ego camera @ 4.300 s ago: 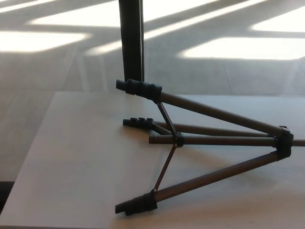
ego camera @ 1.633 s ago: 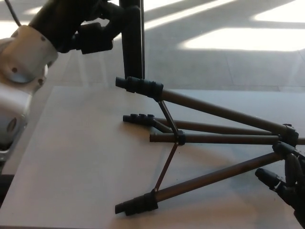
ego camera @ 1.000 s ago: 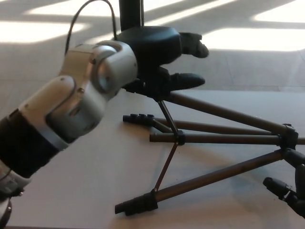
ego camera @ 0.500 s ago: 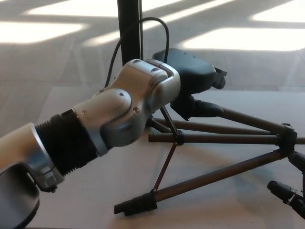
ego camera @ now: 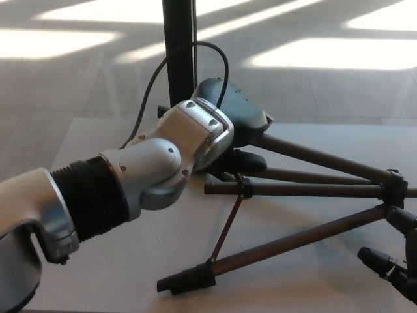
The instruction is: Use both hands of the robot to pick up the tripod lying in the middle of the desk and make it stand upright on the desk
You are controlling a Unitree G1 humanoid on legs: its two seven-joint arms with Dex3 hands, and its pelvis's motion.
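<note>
Tripod point(ego camera: 306, 190) far leg hidden under left hand point(ego camera: 231, 124).

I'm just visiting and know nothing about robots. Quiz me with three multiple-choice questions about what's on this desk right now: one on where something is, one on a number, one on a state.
1. Where is the robot's left hand?
A. Down at the far leg of the tripod
B. Resting flat on the bare near left corner of the desk
C. Out of the picture

2. How many tripod legs can be seen?
A. One
B. Three
C. Five

3. How does the tripod lie?
A. Standing upright
B. On its side on the desk, legs spread
C. Folded shut

Answers:
1 A: the left arm reaches in from picture left, its hand over the far leg near the foot end.
2 B: three long legs meet at the hub on the right.
3 B: the legs run sideways across the desk, fanned apart; the right hand waits near the hub.
</note>
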